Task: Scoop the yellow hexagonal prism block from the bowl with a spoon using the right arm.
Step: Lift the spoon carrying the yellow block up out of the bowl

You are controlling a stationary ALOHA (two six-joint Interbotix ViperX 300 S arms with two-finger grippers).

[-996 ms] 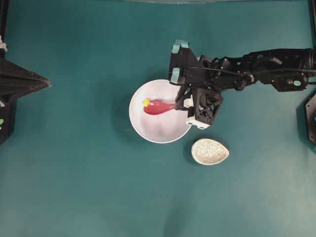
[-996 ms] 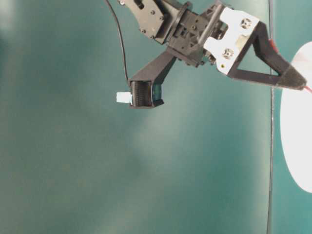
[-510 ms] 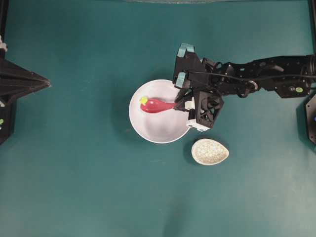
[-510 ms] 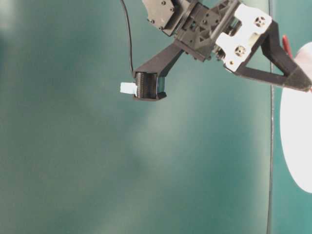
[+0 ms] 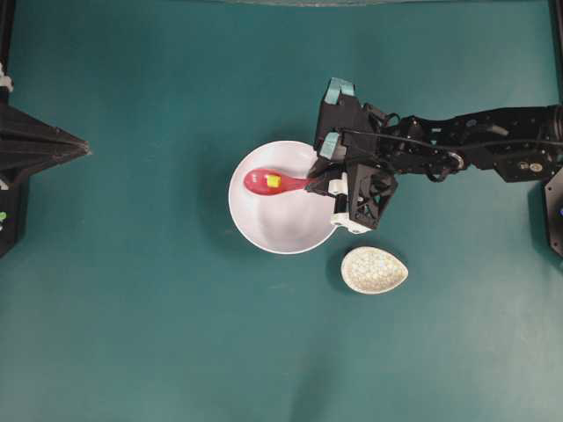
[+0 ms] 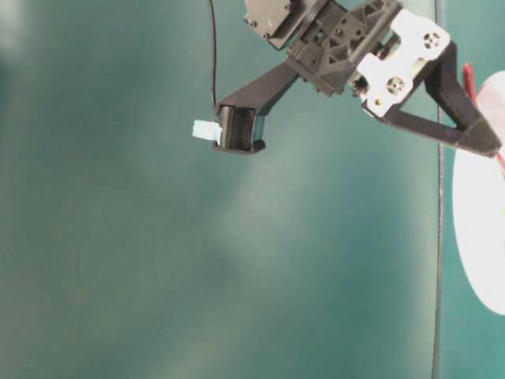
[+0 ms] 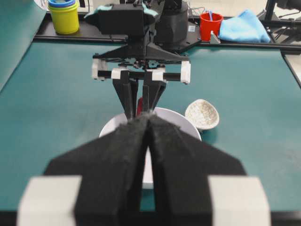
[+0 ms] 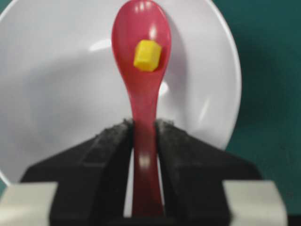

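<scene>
In the overhead view we see the white bowl (image 5: 283,198) just left of centre on the teal table (image 5: 158,308). The right arm (image 5: 466,145) reaches in from the right edge of the frame, and its gripper (image 5: 324,183) sits at the bowl's right rim. The right wrist view shows us both black fingers (image 8: 110,141) pressed against the handle of the pink-red spoon (image 8: 142,70), jaws narrowed onto it, holding it firmly. The scoop points toward the left side of the bowl, and the yellow hexagonal prism block (image 5: 274,181) lies inside the scoop, near its middle. A speckled beige spoon rest (image 5: 375,269) lies on the table just below and right of the bowl, apart from it. In the left wrist view the left gripper (image 7: 148,123) fills the lower centre of the frame, its fingers pressed together with nothing between them.
</scene>
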